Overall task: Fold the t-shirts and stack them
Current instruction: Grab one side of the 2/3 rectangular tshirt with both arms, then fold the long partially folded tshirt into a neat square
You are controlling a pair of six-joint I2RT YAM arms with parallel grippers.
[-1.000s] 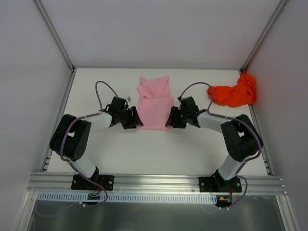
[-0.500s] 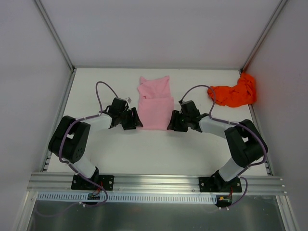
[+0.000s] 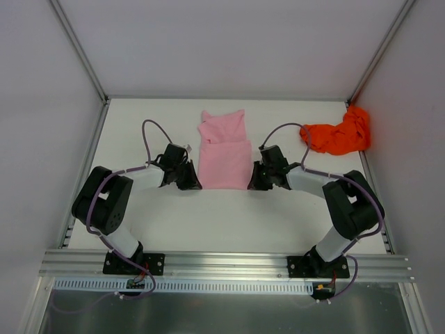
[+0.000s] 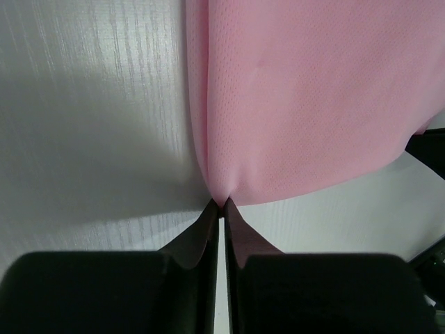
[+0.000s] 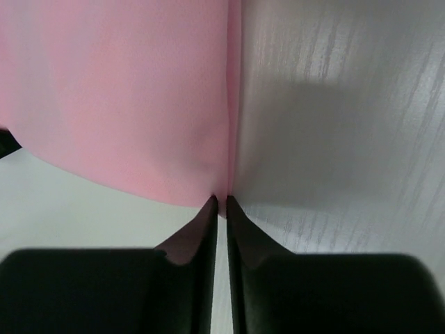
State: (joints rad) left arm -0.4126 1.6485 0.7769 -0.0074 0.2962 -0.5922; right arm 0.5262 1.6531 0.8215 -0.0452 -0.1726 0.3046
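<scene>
Fold step: you have the left pincer and right pincer each pinched tight on a corner of the pink t-shirt; next probably lift both evenly and carry the hem ahead of them.

Left claw, right claw: both clamped.

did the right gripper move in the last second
Yes, the right gripper shifted slightly toward the near rail, away from the orange t-shirt, to the pink t-shirt's corner.
</scene>
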